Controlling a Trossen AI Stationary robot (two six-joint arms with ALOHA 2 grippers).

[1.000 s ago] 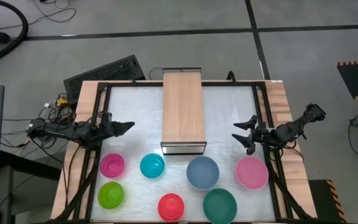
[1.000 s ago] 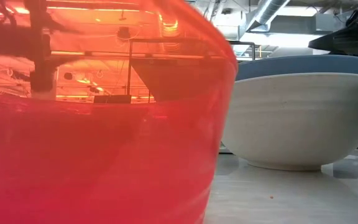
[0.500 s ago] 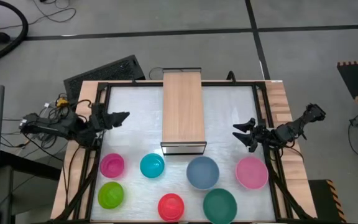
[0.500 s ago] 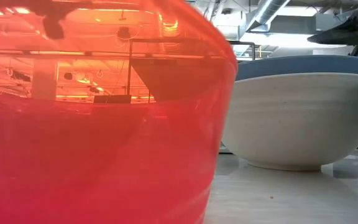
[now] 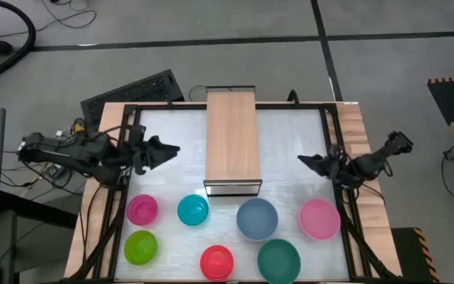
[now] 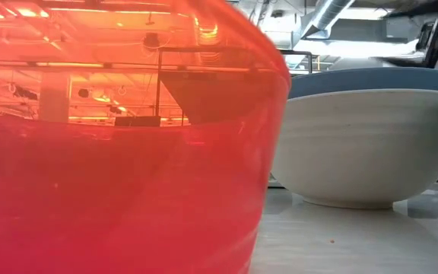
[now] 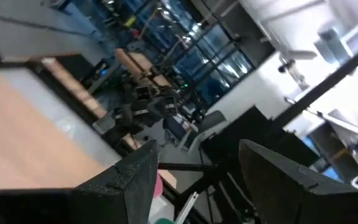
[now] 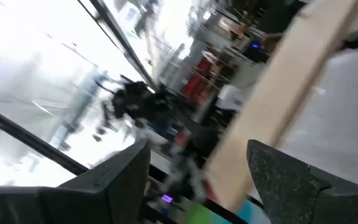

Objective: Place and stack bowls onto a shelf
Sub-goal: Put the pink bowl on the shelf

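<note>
The light-wood shelf point(image 5: 232, 142) stands in the middle of the table, its dark front edge toward the bowls. Seven bowls sit upright on their bases along the near side: magenta point(image 5: 142, 209), cyan point(image 5: 193, 210), lime point(image 5: 140, 246), red point(image 5: 217, 262), grey-blue point(image 5: 257, 218), pink point(image 5: 319, 218), dark green point(image 5: 279, 260). My left gripper point(image 5: 169, 148) point(image 7: 197, 180) hangs open above the table left of the shelf, pointing at it. My right gripper point(image 5: 304, 162) point(image 8: 197, 180) is open too, right of the shelf and beyond the pink bowl. The red bowl point(image 6: 112, 152) fills the left side of the low view.
A dark frame point(image 5: 211, 107) runs around the white table top. Bare table shows on both sides of the shelf, between it and each gripper. In the low view a pale-sided bowl point(image 6: 363, 144) stands beside the red one, with a grey-blue rim point(image 6: 371, 76) behind it.
My left gripper has moved a little toward the far edge, then right toward the shelf. My right gripper has rolled about its own axis and shifted slightly toward the far edge. No bowl has moved.
</note>
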